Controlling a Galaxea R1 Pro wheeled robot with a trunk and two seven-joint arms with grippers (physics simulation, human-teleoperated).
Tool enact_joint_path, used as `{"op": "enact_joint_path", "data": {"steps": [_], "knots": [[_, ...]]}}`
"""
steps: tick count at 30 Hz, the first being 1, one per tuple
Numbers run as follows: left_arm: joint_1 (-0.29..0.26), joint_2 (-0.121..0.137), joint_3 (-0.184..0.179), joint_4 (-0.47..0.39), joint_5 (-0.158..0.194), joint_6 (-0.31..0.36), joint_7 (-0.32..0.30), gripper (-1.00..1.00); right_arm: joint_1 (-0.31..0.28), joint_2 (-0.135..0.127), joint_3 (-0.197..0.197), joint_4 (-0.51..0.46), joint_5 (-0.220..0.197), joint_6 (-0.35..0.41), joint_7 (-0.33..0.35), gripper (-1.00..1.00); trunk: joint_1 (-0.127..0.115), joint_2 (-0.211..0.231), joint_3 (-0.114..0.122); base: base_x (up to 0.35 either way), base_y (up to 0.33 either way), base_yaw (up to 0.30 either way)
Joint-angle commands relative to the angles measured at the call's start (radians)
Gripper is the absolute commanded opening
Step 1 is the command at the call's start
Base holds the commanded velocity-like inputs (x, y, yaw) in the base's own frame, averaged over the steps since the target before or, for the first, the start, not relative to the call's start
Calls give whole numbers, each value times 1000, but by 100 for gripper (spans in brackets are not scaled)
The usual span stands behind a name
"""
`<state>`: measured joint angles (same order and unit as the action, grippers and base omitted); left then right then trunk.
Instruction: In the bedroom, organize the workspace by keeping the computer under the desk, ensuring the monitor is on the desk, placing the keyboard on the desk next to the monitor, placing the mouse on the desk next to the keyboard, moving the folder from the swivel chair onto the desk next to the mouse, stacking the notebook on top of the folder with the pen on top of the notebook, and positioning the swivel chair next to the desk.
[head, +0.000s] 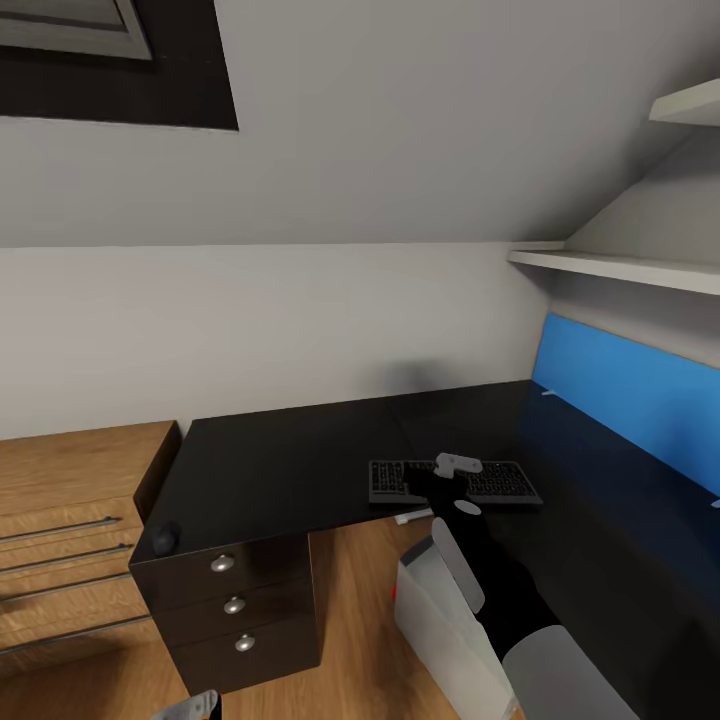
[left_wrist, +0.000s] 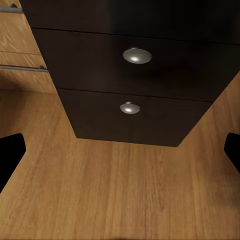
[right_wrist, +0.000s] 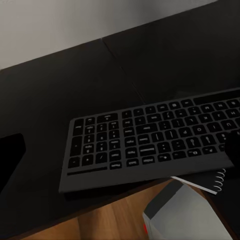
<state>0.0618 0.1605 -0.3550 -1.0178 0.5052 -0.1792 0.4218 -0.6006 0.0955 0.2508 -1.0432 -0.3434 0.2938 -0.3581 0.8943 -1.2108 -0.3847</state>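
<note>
Seeing keyboard flat at desk front edge; my right gripper over it, fingers spread wide, holding nothing. Left gripper wide open, empty, facing drawers w/ knobs.

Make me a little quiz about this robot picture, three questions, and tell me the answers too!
1. True or false: the keyboard lies on the black desk.
2. How many round knobs show on the desk's drawers in the head view? A) one B) three C) five
3. Fill in the blank: the small dark mouse sits at the desk's front ____ corner, seen from the head camera.

Key: 1 true, near the front edge, with the right gripper over it. 2 B, three knobs, one on each drawer. 3 left.
</note>
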Motion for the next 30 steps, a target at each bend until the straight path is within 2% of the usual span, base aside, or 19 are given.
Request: {"op": "enact_joint_path", "data": {"steps": [1,7,10,12,17,20,23,29,30], "knots": [[0,2,-4,-1,11,-6,5,100,-1,0,2,-1,-8,3,-8,100,0,-1,-1,7,0,0],[0,4,0,0,14,-3,6,100,-1,-1,2,3,-6,1,-7,100,0,-1,-1,3,0,0],[0,6,0,17,16,21,6,100,-1,-1,1,16,-4,-13,-5,100,0,-1,-1,0,0,0],[0,6,0,56,16,33,5,100,-2,-3,-1,43,-4,-32,-5,100,0,-1,-1,0,0,0],[0,3,-3,157,15,39,3,100,-24,-30,-10,143,-2,-65,-5,100,0,-1,-1,0,0,0],[0,2,-5,210,12,38,3,100,-72,-45,-12,227,-2,-76,-5,100,0,-1,-1,0,0,0],[0,1,-6,259,10,36,3,100,-148,-62,-13,337,-2,-100,-5,100,0,-1,-1,0,0,0],[0,1,-7,329,7,6,3,100,-302,-88,-14,604,-2,-198,0,100,0,-1,-1,0,0,0],[0,1,-7,345,7,-20,2,100,-341,-92,-13,681,-1,-231,1,100,0,-1,-1,0,0,0]]}}
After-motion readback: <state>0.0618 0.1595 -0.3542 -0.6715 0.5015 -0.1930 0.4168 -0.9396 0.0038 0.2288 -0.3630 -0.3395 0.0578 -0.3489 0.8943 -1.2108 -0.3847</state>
